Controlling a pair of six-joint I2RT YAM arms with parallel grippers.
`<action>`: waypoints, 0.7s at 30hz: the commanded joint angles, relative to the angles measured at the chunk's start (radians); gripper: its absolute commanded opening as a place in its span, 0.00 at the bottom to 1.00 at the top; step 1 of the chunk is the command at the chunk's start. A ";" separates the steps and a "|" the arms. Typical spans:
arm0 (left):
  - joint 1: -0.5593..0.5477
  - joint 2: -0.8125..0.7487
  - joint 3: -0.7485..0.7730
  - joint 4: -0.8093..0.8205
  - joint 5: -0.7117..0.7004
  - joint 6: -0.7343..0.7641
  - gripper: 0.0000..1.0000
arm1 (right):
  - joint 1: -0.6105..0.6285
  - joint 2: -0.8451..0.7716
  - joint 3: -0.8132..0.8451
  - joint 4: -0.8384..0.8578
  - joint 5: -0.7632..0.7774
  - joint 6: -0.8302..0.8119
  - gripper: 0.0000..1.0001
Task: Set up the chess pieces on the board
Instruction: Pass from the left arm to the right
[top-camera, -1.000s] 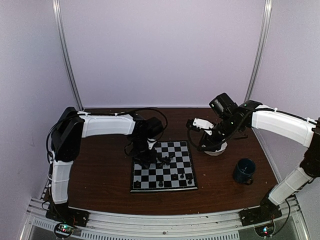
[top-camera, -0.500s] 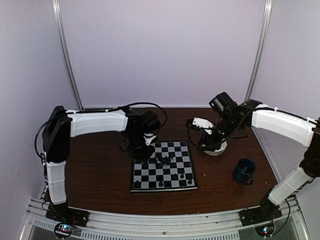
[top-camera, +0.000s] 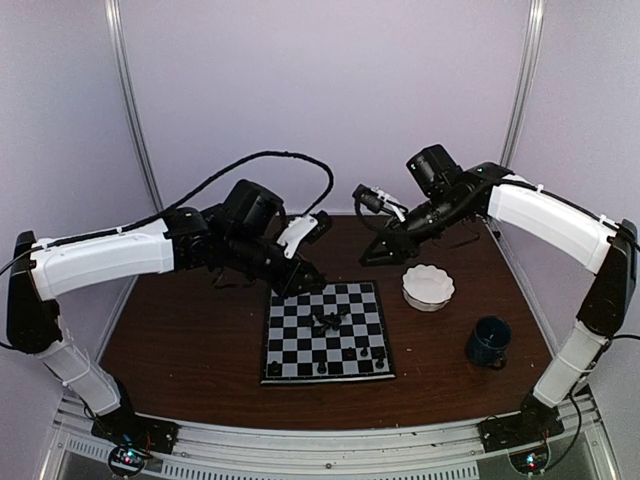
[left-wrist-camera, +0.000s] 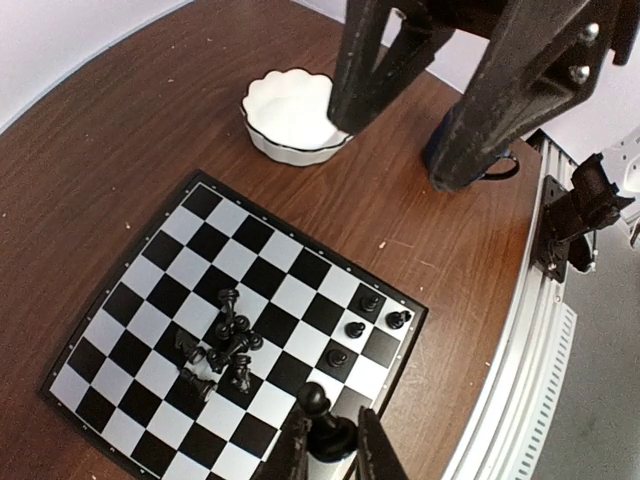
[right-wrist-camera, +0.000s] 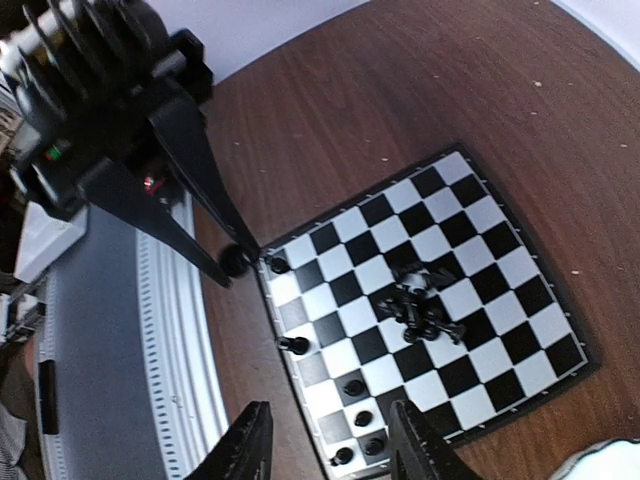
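Your left hand (left-wrist-camera: 327, 445) pinches one black pawn (left-wrist-camera: 316, 402) upright between narrow fingers, raised over the far middle part of the chessboard (top-camera: 300, 345). Your right hand (right-wrist-camera: 330, 440) hangs wide and empty above the tabletop (top-camera: 180, 340), beyond the board's far side. A heap of toppled chess pieces (left-wrist-camera: 222, 350) lies mid-board, and several standing pieces (top-camera: 381, 351) line the near edge. Bring the pawn and your right hand together in the air, so that the right hand can take it. Keep it vertical, let go only once the right hand has closed on it, and steer clear of the heap.
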 joint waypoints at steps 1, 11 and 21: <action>-0.011 -0.018 -0.046 0.148 0.043 0.077 0.12 | 0.003 0.039 0.048 -0.015 -0.233 0.124 0.43; -0.041 -0.028 -0.062 0.187 0.056 0.111 0.11 | 0.072 0.092 0.045 0.037 -0.291 0.201 0.44; -0.054 -0.038 -0.069 0.204 0.063 0.136 0.12 | 0.077 0.129 0.046 0.094 -0.324 0.299 0.36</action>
